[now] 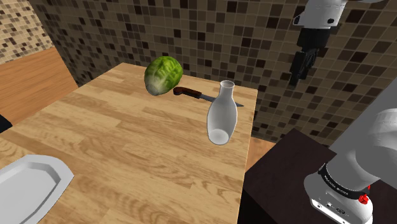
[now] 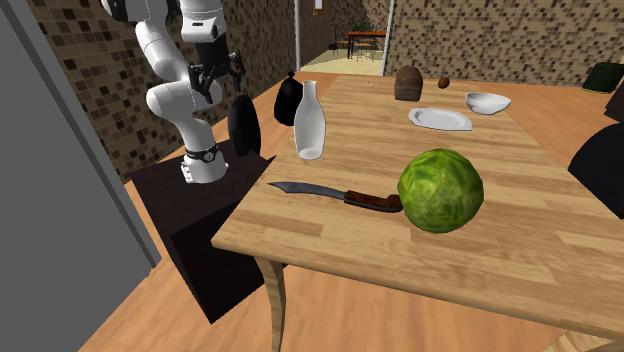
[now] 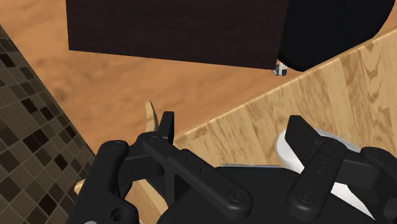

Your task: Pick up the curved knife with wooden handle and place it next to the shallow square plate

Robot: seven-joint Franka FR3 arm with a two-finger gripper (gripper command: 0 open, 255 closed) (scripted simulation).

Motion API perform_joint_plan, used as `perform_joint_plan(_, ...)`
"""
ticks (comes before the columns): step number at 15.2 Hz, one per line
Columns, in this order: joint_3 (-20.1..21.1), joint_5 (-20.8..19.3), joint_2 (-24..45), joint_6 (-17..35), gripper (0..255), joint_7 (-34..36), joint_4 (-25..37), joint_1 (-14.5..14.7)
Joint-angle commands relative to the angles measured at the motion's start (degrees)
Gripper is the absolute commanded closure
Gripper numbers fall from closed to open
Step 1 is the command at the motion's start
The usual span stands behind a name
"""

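1. Wood tabletop [image 1: 127,146], pale w/ bold grain, carries all the items. A brown mosaic tile wall [image 1: 254,38] rises behind it.
2. Second exterior view adds things the shoulder view leaves out: a white bowl [image 2: 487,101], a brown lump [image 2: 407,82] and the table's curved leg [image 2: 272,300]. Shoulder view shows the plate [image 1: 28,188] close up at its lower left: white, shallow, corners cut off.
3. Wrist view: the claw [image 3: 232,130] has its black fingers [image 3: 167,127] spread wide w/ nothing between them. It hangs over the dark stand [image 3: 172,25] beside the table edge, well apart from the knife.
4. Knife [image 2: 335,193] lies flat near the table's stand-side end, far from the plate. Its red-brown handle is just beside the cabbage [image 2: 440,190]. The grey blade curves to a point near the bottle [image 2: 310,122].
5. In the shoulder view the bottle hides part of the blade.
6. Cabbage is round, green and wrinkled. The bottle is smooth and white w/ a narrow neck and flared lip, and stands upright.
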Motion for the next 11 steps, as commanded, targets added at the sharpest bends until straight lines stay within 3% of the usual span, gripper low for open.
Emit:
perform_joint_plan(1,0.0,0.0,0.0,0.0,0,0.0,0.0,0.0)
perform_joint_plan(11,1.4,0.4,19.7,17.8,0,-4.1,4.2,3.0)
